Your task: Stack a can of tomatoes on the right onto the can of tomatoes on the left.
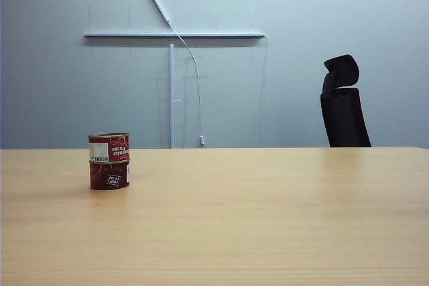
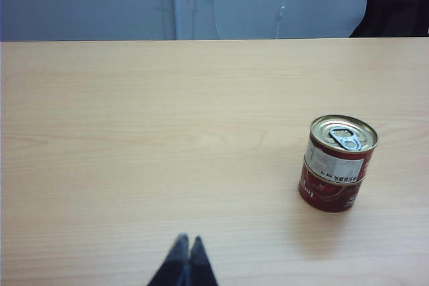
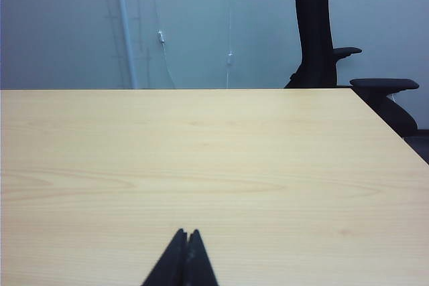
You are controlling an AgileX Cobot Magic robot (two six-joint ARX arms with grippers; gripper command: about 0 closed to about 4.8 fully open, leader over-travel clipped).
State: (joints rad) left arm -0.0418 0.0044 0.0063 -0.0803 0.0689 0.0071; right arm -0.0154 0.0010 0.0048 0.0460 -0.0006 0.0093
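Two red tomato cans stand stacked on the left part of the wooden table. The upper can (image 1: 108,147) rests squarely on the lower can (image 1: 109,175). In the left wrist view the upper can (image 2: 340,149) shows its silver pull-tab lid, and the lower can (image 2: 330,192) sits under it. My left gripper (image 2: 188,240) is shut and empty, low over the table and well short of the stack. My right gripper (image 3: 187,233) is shut and empty over bare wood. Neither gripper shows in the exterior view.
The light wooden table (image 1: 268,219) spans the whole exterior view. A black office chair (image 1: 343,104) stands behind its far right edge, seen also as the chair (image 3: 318,31) in the right wrist view. A grey wall with a white rail lies behind.
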